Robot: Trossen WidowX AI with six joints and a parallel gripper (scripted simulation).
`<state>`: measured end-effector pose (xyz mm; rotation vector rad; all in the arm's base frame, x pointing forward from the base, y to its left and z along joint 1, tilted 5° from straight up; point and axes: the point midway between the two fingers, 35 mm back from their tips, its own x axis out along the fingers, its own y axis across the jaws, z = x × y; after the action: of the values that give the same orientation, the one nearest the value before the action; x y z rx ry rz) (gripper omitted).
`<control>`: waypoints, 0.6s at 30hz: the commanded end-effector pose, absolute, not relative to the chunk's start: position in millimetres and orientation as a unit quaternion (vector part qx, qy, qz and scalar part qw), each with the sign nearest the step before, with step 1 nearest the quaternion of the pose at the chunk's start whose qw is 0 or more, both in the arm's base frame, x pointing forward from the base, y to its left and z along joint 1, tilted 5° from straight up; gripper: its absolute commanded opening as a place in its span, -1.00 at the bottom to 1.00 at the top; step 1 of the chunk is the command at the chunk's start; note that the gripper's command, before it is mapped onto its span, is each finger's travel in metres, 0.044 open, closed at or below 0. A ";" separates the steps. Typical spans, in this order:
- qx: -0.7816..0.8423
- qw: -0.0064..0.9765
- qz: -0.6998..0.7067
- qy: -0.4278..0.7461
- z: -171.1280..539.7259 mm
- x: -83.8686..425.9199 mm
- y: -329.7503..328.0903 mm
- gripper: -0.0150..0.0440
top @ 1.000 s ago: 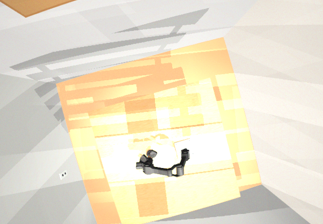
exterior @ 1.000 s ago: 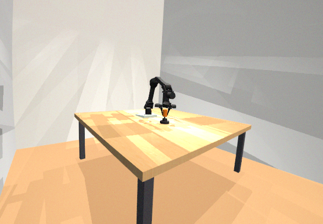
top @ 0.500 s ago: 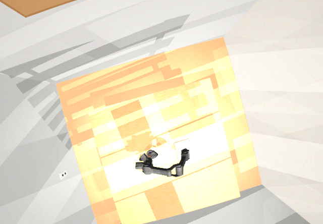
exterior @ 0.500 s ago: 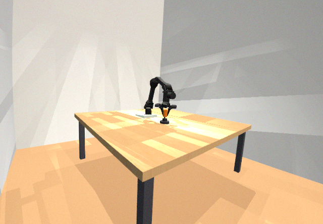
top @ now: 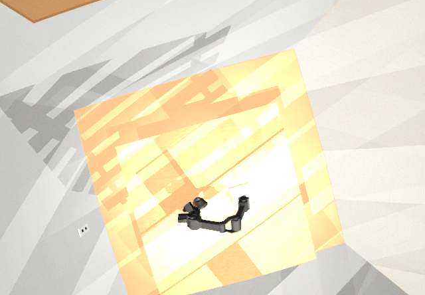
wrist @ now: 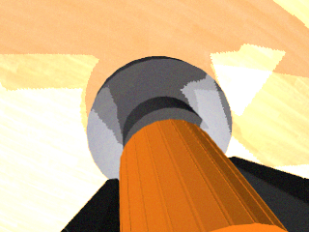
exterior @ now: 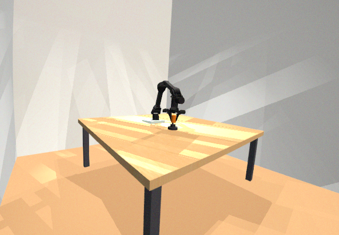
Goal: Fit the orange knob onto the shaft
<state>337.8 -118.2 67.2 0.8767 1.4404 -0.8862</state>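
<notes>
The orange knob [exterior: 174,118] [wrist: 179,164] is upright between the fingers of my gripper [exterior: 174,120] [wrist: 173,180], which is shut on it. The dark round pedestal [exterior: 172,128] [wrist: 145,79] stands on the table directly under the knob. In the exterior view a short dark stretch shows between the knob's lower end and the pedestal's raised collar, so the knob is not down on the pedestal. In the wrist view the knob covers the shaft and part of the collar. The shaft's flat side and the knob's hole are hidden. The top view shows only a speck of orange beside the gripper.
The arm's base stands on a pale plate [exterior: 146,121] on the wooden table [top: 233,264] [exterior: 164,155], behind and left of the pedestal in the exterior view. The arm [top: 209,226] [exterior: 158,98] arches over from there. Patchy light and shadow cross the table.
</notes>
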 end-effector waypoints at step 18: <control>0.434 0.537 -0.443 0.571 70.7 331.2 -116.4 -0.49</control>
<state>332.0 -116.3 69.5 1.0181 1.3759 -1.0388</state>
